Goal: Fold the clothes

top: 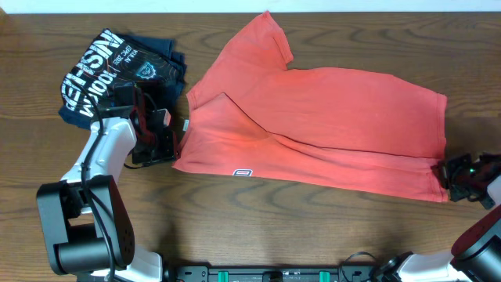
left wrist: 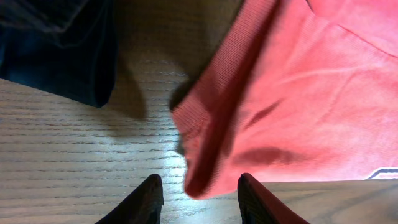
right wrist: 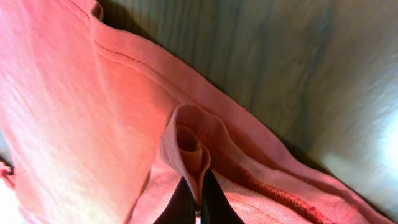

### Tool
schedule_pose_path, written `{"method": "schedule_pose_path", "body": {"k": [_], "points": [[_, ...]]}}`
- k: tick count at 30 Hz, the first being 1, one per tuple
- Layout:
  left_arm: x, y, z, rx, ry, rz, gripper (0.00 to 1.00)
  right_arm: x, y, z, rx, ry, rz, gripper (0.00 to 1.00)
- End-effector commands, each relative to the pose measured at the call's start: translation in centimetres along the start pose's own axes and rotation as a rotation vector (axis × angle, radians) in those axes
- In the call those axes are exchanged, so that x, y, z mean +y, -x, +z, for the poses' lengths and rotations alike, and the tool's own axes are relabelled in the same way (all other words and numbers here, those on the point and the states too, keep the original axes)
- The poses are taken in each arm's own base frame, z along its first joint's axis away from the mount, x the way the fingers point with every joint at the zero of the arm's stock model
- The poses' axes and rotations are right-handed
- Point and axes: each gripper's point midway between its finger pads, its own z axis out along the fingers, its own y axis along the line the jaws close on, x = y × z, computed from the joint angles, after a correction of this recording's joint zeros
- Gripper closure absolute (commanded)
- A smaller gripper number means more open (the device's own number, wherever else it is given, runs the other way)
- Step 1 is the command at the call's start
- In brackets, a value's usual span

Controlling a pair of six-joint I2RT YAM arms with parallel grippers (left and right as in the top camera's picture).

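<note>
The left arm [top: 102,157] has a white, rounded link with a black cable [top: 92,168] running along it, set on fat black cylindrical joint housings [top: 78,231]. The left gripper [left wrist: 199,198] is black with red wiring at its body, and its fingers [left wrist: 149,200] are plain black wedges. The right arm [top: 479,243] shows a round black joint and a white link, and a small green light [top: 472,167] glows on its black wrist. The right gripper [right wrist: 200,205] has thin, dark, blade-like fingers [right wrist: 214,202]. At the front edge of the table [top: 235,219] sits a black base rail [top: 196,274] with green connectors [top: 258,275].
</note>
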Motion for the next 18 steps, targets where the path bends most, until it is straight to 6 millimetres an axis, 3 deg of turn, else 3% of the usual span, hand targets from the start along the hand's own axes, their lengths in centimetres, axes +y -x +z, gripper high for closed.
{"method": "schedule_pose_path", "body": {"k": [1, 7, 12, 14, 16, 18], "points": [[0.0, 1.1, -1.1, -0.042, 0.006, 0.010, 0.59, 2.1, 0.7, -1.0, -0.010, 0.111, -0.060, 0.99], [0.0, 1.1, -1.1, -0.042, 0.006, 0.010, 0.59, 4.9, 0.4, -1.3, 0.011, 0.252, -0.129, 0.98], [0.0, 1.1, -1.1, -0.042, 0.006, 0.010, 0.59, 4.2, 0.5, -1.2, 0.003, 0.215, -0.119, 0.88], [0.0, 1.1, -1.1, -0.042, 0.006, 0.010, 0.59, 3.4, 0.4, -1.0, 0.004, 0.172, -0.103, 0.90], [0.0, 1.1, -1.1, -0.042, 0.006, 0.010, 0.59, 2.7, 0.5, -0.9, -0.004, 0.135, -0.095, 0.99], [0.0, 1.1, -1.1, -0.042, 0.006, 0.010, 0.59, 2.4, 0.6, -0.8, -0.010, 0.117, -0.093, 0.99]]}}
